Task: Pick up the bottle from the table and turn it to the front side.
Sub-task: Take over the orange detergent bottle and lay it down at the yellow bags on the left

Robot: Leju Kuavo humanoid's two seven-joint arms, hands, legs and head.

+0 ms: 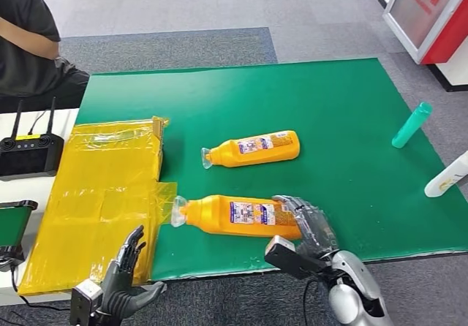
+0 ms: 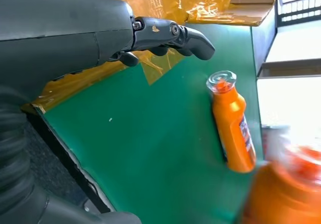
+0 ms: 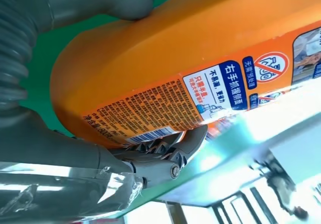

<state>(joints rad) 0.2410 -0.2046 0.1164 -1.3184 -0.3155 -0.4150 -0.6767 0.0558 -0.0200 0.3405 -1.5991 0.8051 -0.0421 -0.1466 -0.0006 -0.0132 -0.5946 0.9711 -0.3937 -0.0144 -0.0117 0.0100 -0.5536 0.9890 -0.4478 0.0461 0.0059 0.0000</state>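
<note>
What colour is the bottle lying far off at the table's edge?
The far bottle is teal green, clearest in the head view.

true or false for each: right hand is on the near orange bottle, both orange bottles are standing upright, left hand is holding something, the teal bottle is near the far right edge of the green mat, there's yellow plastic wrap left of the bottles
1. The right hand is on the near orange bottle. True: its thumb and fingers close around the base end.
2. Both orange bottles stand upright. False: this one and the far orange bottle lie on their sides.
3. The left hand holds something. False: its fingers are spread with nothing in them.
4. The teal bottle lies near the right edge of the green mat. True.
5. Yellow plastic wrap lies left of the bottles. True.
</note>
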